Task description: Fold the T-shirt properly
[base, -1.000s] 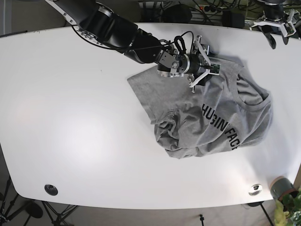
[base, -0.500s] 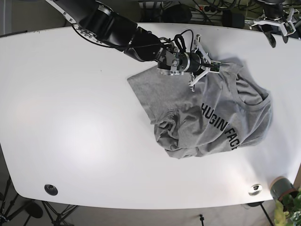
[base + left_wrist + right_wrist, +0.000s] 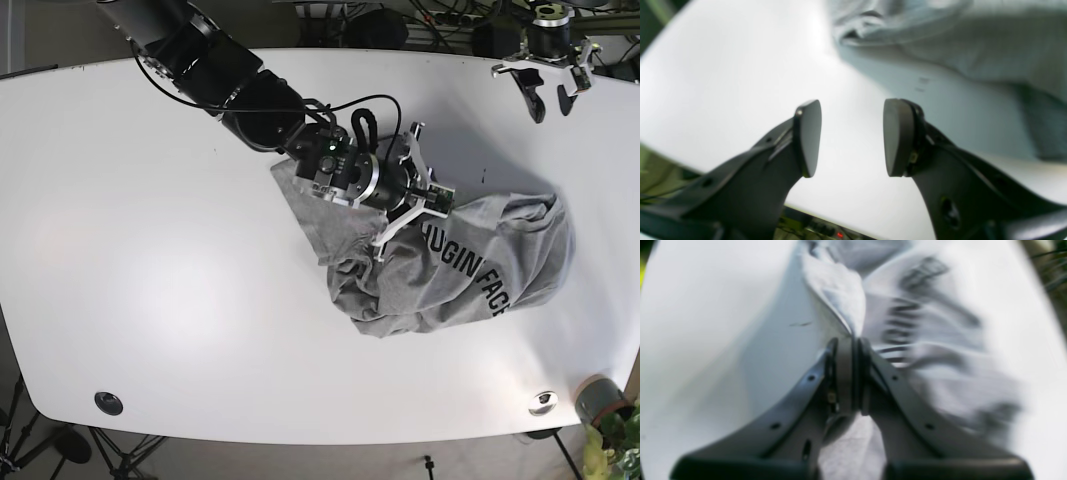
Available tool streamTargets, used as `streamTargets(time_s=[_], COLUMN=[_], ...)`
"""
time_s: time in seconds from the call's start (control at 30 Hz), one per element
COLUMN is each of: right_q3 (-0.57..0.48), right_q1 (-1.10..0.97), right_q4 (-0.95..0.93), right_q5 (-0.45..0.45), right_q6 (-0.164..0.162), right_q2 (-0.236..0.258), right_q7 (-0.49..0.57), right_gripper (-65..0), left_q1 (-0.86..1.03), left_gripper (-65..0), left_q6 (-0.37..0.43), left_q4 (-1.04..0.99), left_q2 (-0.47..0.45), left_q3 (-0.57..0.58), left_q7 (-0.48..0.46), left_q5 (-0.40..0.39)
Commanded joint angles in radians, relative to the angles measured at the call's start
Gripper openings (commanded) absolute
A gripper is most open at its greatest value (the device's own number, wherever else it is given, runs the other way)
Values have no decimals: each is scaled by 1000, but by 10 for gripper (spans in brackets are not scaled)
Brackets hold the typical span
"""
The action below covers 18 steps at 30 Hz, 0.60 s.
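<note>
The grey T-shirt (image 3: 505, 255) with black lettering lies bunched on the right half of the white table (image 3: 150, 230). My right gripper (image 3: 426, 205) is over the shirt's middle, shut on a fold of its fabric; in the right wrist view the cloth (image 3: 840, 296) rises from between the closed pads of the gripper (image 3: 849, 343). My left gripper (image 3: 550, 98) hangs open at the table's far right edge, apart from the shirt. In the left wrist view the gripper (image 3: 850, 136) holds nothing, and the shirt (image 3: 973, 50) lies beyond it.
A potted plant (image 3: 605, 405) stands off the table's near right corner. Two round fittings (image 3: 108, 402) (image 3: 543, 402) sit near the front edge. Cables and dark gear crowd the space behind the far edge (image 3: 400, 25).
My right gripper has moved from the shirt's far edge toward the front, lifting that edge. The left gripper has shifted a little leftward along the far edge.
</note>
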Motion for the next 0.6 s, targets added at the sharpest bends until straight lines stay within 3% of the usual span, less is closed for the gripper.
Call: streamTargets(time_s=[0.0,0.13,0.3,0.43,0.57], right_q3=[51,114,168,192,223], right_q1=[42,89,168,235,287], right_q4=[85,169,240,263,271], right_q5=[9,11,13,14,13], right_q6=[-1,-1,4,45,65], right_q2=[-3,15,35,61,83], right_q7=[-3,-26,-74,-83,-83], right_gripper=[-626,-626,-626,-626,-626], left_q1=[2,-18,-34,-53,-99], left_gripper=[-365,-364,-364,-364,-363], left_q6=[4,4,4,4,4], left_q4=[19,17,25,25,23], left_q2=[-4,-5,-57,-91,-103], left_q3=[23,77,158,232,301], left_q7=[-24,-15,70,73,76], left_q5=[-1,1,-4,-4,-4])
